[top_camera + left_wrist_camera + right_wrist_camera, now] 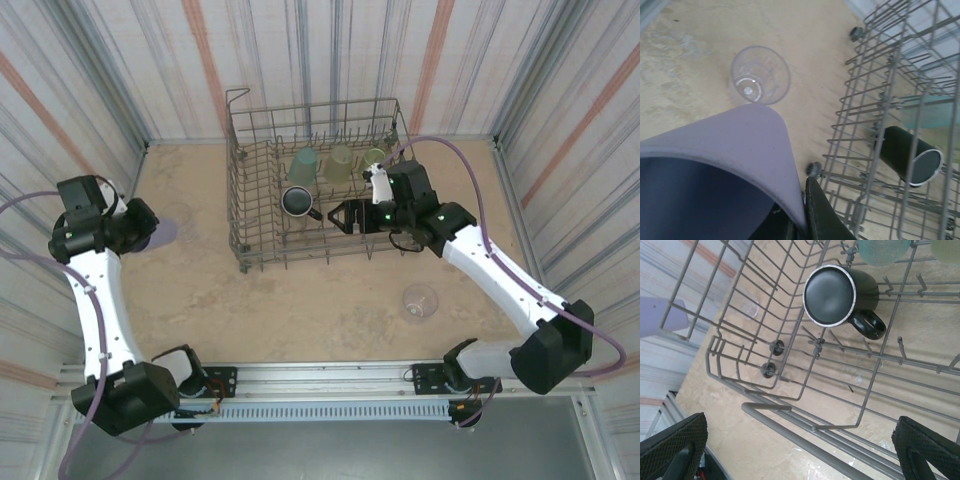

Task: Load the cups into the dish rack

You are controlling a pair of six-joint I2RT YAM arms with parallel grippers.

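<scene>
1. Your left hand (148, 230) is closed on the pale purple cup (740, 150), pinching its wall at the rim. That grip probably leaves the body free to be tipped over the prongs.
2. It holds the cup above the tabletop (300, 310) at the middle left of the overhead view, apart from the dish rack (240, 200). So this cup is carried but not yet loaded.
3. In the left wrist view, a clear cup (760, 75) stands upright on the tabletop past the purple rim, outside the rack.
4. Your right hand (800, 450) is spread wide and empty, and hangs over the rack's near rail.
5. Ahead of it the black mug (837, 295) stands on end between the wires, handle toward the right of the frame. It looks settled, but the open hand seems about to grasp it.
6. A teal cup (303, 165) and a green cup (340, 162) sit in the rack's far row.
7. Another clear cup by the right arm (420, 300) waits on the tabletop at the lower right of the overhead view. The black mug is the likelier pick for your free hand.
</scene>
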